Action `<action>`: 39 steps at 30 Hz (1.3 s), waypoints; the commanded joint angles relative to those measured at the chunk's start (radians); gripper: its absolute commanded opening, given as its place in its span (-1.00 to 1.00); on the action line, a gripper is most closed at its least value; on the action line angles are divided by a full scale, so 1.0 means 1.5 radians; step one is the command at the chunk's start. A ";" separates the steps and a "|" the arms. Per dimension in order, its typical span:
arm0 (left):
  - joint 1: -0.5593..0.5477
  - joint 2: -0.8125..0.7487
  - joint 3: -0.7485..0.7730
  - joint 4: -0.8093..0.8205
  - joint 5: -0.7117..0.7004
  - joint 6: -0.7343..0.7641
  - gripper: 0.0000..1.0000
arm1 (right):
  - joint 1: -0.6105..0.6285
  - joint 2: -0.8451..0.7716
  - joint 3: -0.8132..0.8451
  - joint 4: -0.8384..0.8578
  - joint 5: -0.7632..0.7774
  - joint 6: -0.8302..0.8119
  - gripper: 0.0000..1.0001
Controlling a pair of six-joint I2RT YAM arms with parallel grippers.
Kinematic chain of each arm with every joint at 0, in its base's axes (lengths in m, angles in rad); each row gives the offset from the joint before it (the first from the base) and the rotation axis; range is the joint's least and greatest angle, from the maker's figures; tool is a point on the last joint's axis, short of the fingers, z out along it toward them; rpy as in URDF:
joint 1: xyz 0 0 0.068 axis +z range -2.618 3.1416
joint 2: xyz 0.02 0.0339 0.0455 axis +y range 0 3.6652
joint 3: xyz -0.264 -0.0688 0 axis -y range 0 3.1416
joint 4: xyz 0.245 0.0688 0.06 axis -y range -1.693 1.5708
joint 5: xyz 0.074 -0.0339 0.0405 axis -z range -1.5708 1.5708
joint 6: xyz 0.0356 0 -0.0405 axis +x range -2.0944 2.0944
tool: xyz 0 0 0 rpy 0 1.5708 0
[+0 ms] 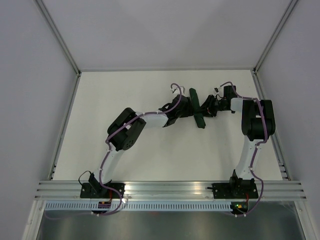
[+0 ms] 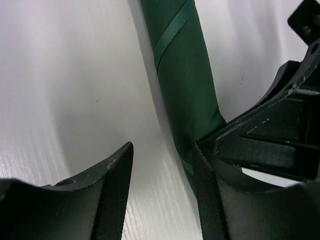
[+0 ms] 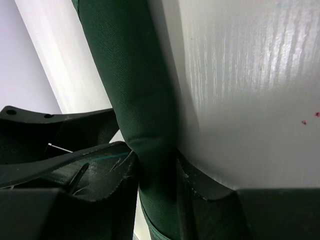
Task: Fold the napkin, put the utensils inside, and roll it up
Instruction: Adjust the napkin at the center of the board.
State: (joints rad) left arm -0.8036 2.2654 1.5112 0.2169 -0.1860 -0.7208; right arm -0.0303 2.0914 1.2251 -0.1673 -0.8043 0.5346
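Right wrist view: right gripper (image 3: 157, 170) clamps rolled napkin (image 3: 135, 75), its ends cut off; left gripper (image 2: 162, 152) gapes.

Dark green napkin (image 1: 200, 120), rolled tight, lying on table (image 1: 120, 95).

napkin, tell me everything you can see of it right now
The napkin is dark green woven cloth, rolled into a slim tube. It lies flat on the white table, on the far side from the arm bases. The left wrist view shows a hemmed edge crossing the roll diagonally. The right end effector pinches it with a finger on each side, and the cloth narrows there. The left end effector stands open, with the roll against one finger only. No fork shows.
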 commanded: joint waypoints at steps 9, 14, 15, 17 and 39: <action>-0.004 0.025 0.049 -0.027 -0.018 -0.009 0.10 | 0.000 -0.019 0.022 -0.077 -0.011 -0.038 -0.10; -0.005 0.030 0.063 -0.036 -0.014 -0.003 0.10 | -0.001 -0.019 0.041 -0.104 -0.015 -0.062 -0.08; -0.006 0.031 0.066 -0.040 -0.014 -0.001 0.10 | -0.001 -0.020 0.045 -0.106 -0.016 -0.064 -0.05; -0.006 0.034 0.072 -0.042 -0.011 0.000 0.10 | -0.001 -0.025 0.047 -0.113 -0.012 -0.072 0.00; -0.005 0.035 0.058 -0.025 0.010 -0.003 0.11 | -0.001 -0.037 0.087 -0.185 0.020 -0.149 0.37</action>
State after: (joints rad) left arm -0.8051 2.2993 1.5818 0.1589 -0.1837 -0.7204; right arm -0.0303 2.0785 1.3231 -0.3992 -0.8059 0.3237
